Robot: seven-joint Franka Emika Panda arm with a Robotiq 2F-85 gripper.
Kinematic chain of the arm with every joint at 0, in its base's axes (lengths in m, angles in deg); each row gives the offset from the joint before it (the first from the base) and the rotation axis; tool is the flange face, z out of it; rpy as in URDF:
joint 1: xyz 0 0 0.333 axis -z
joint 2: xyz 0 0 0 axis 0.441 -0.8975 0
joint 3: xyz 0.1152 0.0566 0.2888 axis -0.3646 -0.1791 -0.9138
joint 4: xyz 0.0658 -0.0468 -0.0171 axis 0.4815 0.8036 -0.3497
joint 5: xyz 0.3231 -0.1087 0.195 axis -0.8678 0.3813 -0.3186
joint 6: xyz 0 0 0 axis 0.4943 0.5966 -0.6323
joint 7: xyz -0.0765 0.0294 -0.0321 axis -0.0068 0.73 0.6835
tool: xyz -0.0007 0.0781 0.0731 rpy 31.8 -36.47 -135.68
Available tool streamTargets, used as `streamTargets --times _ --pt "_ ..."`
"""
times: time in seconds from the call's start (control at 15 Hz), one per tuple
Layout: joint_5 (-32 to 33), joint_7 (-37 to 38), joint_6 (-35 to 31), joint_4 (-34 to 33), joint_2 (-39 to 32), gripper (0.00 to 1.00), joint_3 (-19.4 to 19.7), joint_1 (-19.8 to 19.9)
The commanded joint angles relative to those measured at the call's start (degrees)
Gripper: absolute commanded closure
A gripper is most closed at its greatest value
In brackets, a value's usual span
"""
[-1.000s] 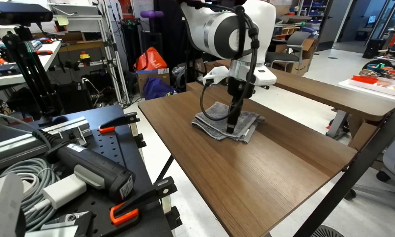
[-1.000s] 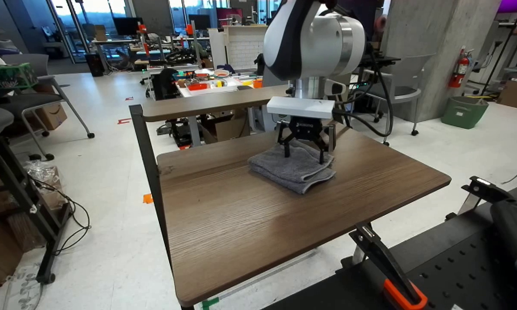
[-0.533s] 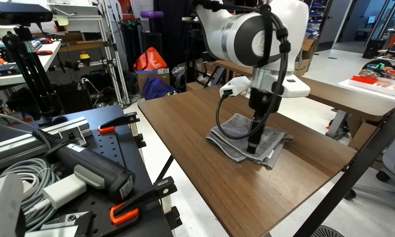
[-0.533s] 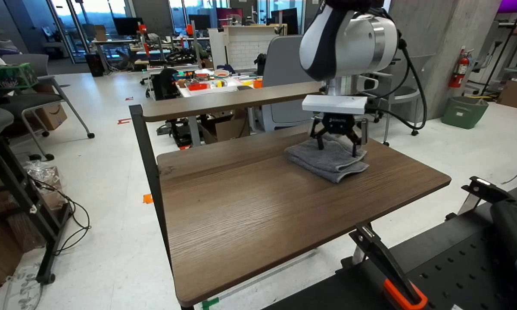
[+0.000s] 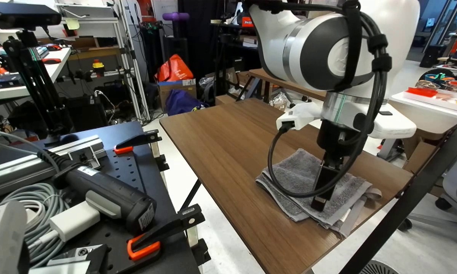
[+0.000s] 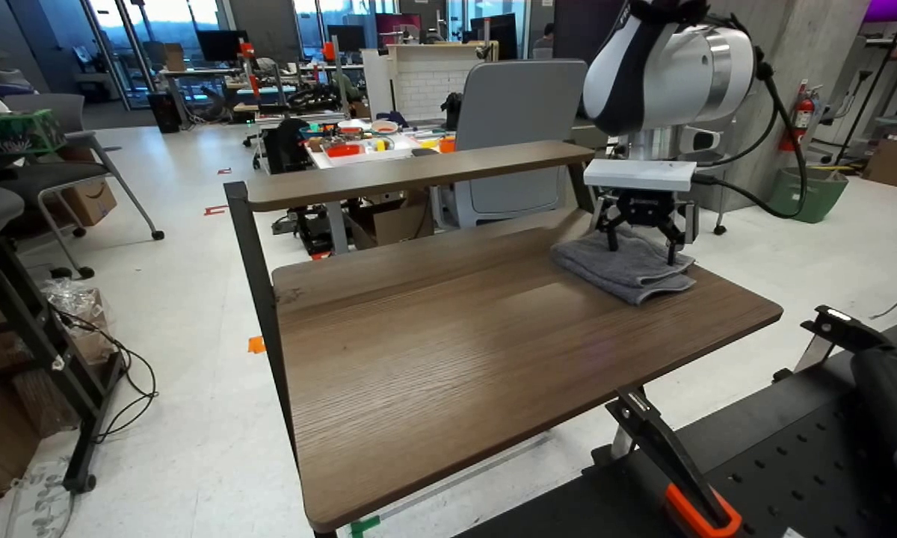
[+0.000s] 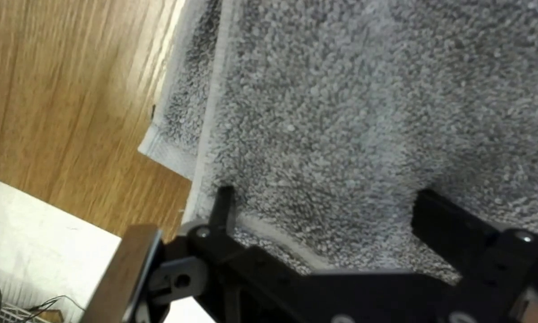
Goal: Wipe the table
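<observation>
The table (image 5: pixel 228 140) has a smooth brown wood-grain top; it also shows in an exterior view (image 6: pixel 433 359) and the wrist view (image 7: pixel 71 112). A folded grey towel (image 5: pixel 295 171) lies on it near an edge, in both exterior views (image 6: pixel 605 270). My gripper (image 6: pixel 642 255) points down over the towel with its fingers spread. In the wrist view the gripper (image 7: pixel 325 192) has both black fingertips apart, resting on or pressing into the towel (image 7: pixel 318 112), not pinching it. The towel's pale hem shows between the fingers. The towel's underside is hidden.
A narrower raised wooden surface (image 6: pixel 418 173) runs along the table's far side, with a dark post (image 6: pixel 258 284) at its end. A black bench (image 5: pixel 125 167) with orange-tipped clamps (image 5: pixel 144 247) stands beside the table. A grey chair (image 6: pixel 523 104) is behind. A black cable loops from the wrist.
My gripper and the towel have slid together across the table, to the right in both exterior views, nearer the camera in an exterior view. The fingers have stayed spread.
</observation>
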State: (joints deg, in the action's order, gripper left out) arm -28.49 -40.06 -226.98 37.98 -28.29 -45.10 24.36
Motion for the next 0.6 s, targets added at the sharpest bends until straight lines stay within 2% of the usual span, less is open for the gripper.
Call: streamTargets --times 0.0,0.07,0.2,0.27,0.53 --pt "-1.3 -1.2 0.4 2.6 3.3 0.0 -2.4 1.7" --pt "-1.8 -2.4 0.1 4.3 5.2 0.0 -3.4 1.9" --pt "-0.6 -6.9 -4.7 10.3 9.5 0.0 -4.8 0.7" --pt "-0.6 -2.9 -1.1 2.8 3.4 0.0 -2.7 0.8" --pt "-0.9 -5.6 -3.0 8.0 7.8 0.0 -4.2 0.0"
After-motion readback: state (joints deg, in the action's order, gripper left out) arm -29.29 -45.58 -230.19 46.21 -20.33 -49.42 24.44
